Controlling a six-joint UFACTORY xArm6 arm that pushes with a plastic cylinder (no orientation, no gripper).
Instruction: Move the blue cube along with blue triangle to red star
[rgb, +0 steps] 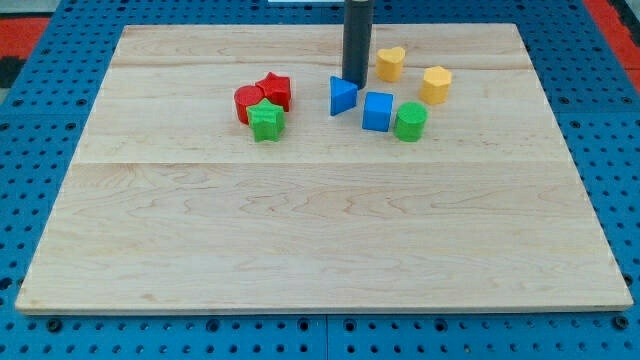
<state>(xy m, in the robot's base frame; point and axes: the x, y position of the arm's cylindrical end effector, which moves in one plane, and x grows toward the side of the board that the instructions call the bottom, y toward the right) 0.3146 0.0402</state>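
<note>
Rod tip (356, 78) rests on the wooden board (300, 230), touching or almost touching the far edge of the blue triangle (343, 96). No gripper is fitted, so no open or closed state applies. The blue cube (377, 111) sits just right of the triangle, with a green cylinder (410, 121) against its right side. The red star (274, 91) lies to the left, well apart, grouped with a red cylinder (247, 103) and a green star (266, 121). Two yellow blocks (390, 63) (436, 84) sit farther right.
</note>
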